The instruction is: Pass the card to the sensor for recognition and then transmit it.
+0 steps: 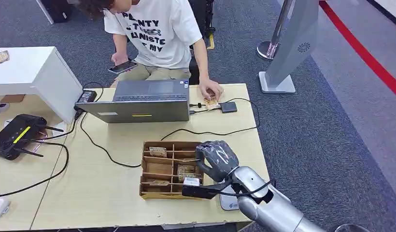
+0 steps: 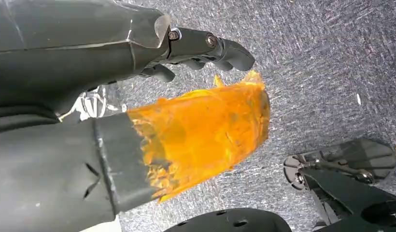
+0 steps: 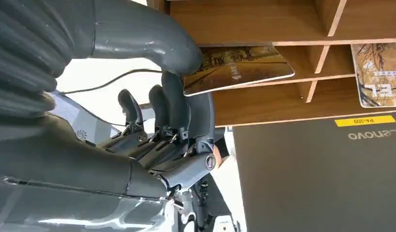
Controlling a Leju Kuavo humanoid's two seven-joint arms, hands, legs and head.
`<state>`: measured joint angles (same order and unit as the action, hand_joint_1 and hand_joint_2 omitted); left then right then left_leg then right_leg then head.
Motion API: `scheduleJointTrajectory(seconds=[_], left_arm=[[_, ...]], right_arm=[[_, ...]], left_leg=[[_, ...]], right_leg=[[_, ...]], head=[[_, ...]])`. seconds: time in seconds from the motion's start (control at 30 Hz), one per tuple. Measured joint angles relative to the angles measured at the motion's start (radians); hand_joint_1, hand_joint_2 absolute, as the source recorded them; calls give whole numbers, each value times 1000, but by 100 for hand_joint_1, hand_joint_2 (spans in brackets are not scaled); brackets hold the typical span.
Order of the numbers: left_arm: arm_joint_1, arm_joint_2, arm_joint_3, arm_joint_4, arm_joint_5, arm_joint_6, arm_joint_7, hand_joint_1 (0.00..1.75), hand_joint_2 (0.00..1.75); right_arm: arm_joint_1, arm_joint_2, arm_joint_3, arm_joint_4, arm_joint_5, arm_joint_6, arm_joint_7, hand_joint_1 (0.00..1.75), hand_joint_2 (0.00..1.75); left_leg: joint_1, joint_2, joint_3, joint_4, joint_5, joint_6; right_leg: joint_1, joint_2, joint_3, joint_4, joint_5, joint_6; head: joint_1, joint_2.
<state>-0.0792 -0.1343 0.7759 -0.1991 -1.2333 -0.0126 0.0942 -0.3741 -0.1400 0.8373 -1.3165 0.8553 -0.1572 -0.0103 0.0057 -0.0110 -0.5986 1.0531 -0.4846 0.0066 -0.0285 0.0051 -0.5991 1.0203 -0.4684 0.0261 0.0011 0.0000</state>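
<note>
Over the wooden tray (image 1: pixel 148 145) on the table (image 1: pixel 114 203), the right hand (image 1: pixel 216 157) hangs at the tray's right side, and the right wrist view shows it taking a card (image 3: pixel 237 67) between its thick thumb (image 3: pixel 152 41) and the darker fingers (image 3: pixel 174 104), the thumb on the printed face and the fingers behind, so the hand holds the card by one short end. The card lies half in a tray slot, its free end poking out over a divider; its long axis runs along the slot, out from the hand toward the tray's middle, and it stands nearly upright on its long edge with the picture side toward me. I judge it light, thin and stiff with a slick laminated face, so a pinch well in from the edge, thumb flat on the face, should keep it from sliding or twisting as it comes out; a grip at the very corner could let it pivot. Other cards sit in neighbouring slots. Beyond the tray stand a laptop (image 1: pixel 143 104) and a small dark sensor (image 1: pixel 229 107) on a cable, where a person (image 1: pixel 157 34) rests a hand. The left hand (image 2: pixel 114 125) hangs over the carpet, its thumb wrapped in orange tape, fingers apart and empty.
</note>
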Motion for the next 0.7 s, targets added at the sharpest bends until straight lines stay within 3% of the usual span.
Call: scheduleJointTrajectory(seconds=[0.17,0.7], left_arm=[[0,0,0,0,0,0,0,0,0],[0,0,0,0,0,0,-1,0,0]], right_arm=[[-4,3,0,4,-6,9,0,147,175],[-4,3,0,4,-19,13,-3,147,175]], left_leg=[[0,0,0,0,0,0],[0,0,0,0,0,0]], right_leg=[[0,0,0,0,0,0],[0,0,0,0,0,0]], head=[[0,0],[0,0]])
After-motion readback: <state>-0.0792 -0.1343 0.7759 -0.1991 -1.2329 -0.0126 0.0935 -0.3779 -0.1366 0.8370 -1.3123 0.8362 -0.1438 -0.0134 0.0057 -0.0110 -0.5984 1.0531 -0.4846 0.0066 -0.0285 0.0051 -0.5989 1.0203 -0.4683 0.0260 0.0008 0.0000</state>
